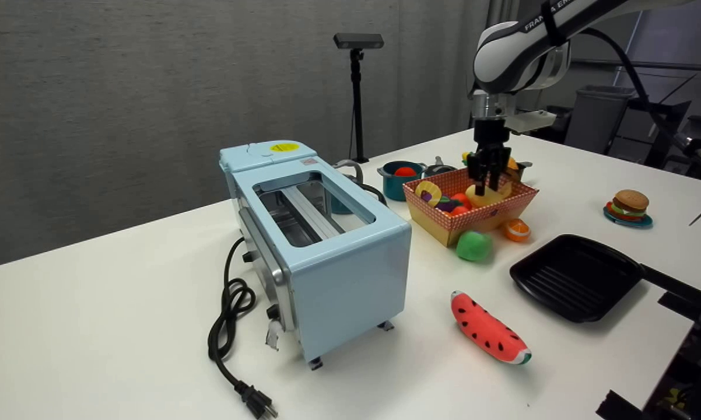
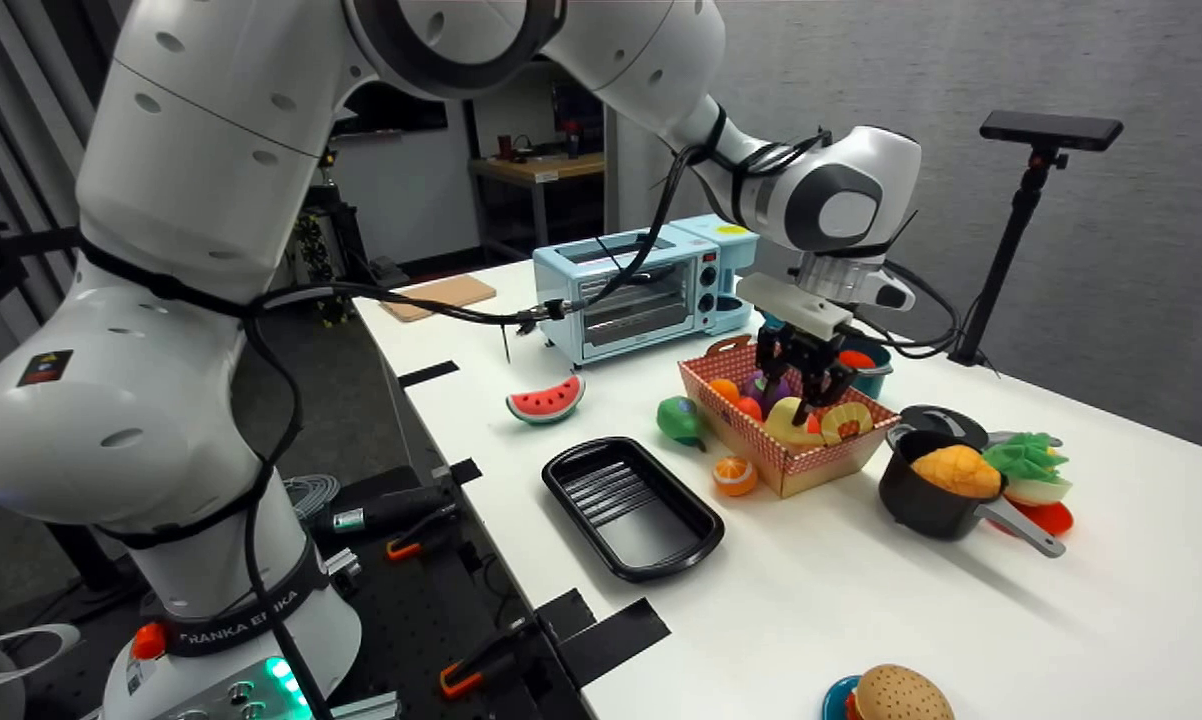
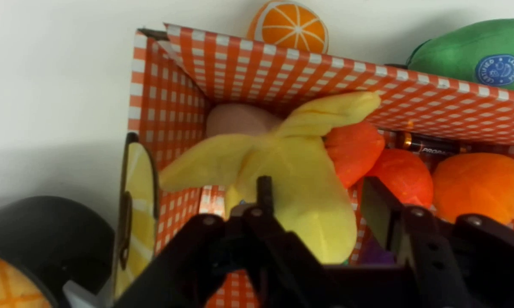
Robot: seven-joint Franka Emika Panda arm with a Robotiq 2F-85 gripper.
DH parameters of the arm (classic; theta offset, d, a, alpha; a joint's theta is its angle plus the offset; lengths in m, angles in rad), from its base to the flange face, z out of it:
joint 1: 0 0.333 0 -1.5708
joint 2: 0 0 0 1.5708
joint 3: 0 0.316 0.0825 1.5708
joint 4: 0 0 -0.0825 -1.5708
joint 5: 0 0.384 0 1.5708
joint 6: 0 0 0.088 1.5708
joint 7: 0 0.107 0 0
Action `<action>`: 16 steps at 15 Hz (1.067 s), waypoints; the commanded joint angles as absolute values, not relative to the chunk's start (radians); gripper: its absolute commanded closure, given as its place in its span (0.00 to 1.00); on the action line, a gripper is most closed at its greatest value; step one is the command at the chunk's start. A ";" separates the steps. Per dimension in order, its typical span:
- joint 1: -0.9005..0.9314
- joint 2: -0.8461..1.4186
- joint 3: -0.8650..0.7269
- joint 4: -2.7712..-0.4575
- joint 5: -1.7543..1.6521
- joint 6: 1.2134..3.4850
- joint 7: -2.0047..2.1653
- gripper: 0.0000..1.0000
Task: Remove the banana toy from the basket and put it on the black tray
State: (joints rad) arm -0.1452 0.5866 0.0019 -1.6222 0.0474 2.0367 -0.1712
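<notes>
Gripper (image 3: 319, 188) poised over the basket (image 3: 257, 64), fingers spread, nothing pinched. Banana toy (image 3: 304, 182) lies in the basket, high in the heap, below the gap; both exterior views agree on place. Wrist view: its half-peeled body runs nearly up-and-down, tilted a little, rounded end toward the gripper, peel flaps splayed at the far end. Finger line crosses that long axis close to square, so a squeeze should take the flanks. Fit looks off-centre: the finger at this view's left overlaps the body's edge, its partner stands out past the opposite flank, by the red toys (image 3: 354, 152). Touching or only above, can't tell. My reading: a slight shift toward the view's left before closing, else one finger may press down on the banana. Black tray (image 2: 641, 520) sits outside, beyond the orange half (image 2: 734, 476); delivery not yet begun.
</notes>
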 commanded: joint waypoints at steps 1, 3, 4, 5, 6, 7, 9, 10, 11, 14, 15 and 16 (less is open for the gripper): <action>-0.161 0.583 0.010 -1.598 0.088 2.003 -0.203 0.73; -0.156 0.572 0.009 -1.605 0.083 2.013 -0.197 0.89; -0.156 0.567 0.010 -1.609 0.085 2.014 -0.197 0.96; -0.156 0.562 0.011 -1.612 0.086 2.017 -0.198 1.00; -0.155 0.559 0.012 -1.614 0.086 2.018 -0.198 1.00; -0.155 0.556 0.012 -1.616 0.085 2.020 -0.199 1.00; -0.154 0.552 0.013 -1.619 0.085 2.022 -0.197 1.00; -0.153 0.549 0.013 -1.621 0.083 2.024 -0.196 1.00; -0.154 0.544 0.015 -1.624 0.087 2.022 -0.199 1.00; -0.152 0.524 0.017 -1.634 0.087 2.019 -0.197 1.00; -0.153 0.520 0.018 -1.634 0.089 2.014 -0.198 1.00; -0.156 0.520 0.021 -1.627 0.094 1.999 -0.205 1.00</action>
State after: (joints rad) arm -0.1473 0.5538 0.0139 -1.6177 0.0490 2.0367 -0.1723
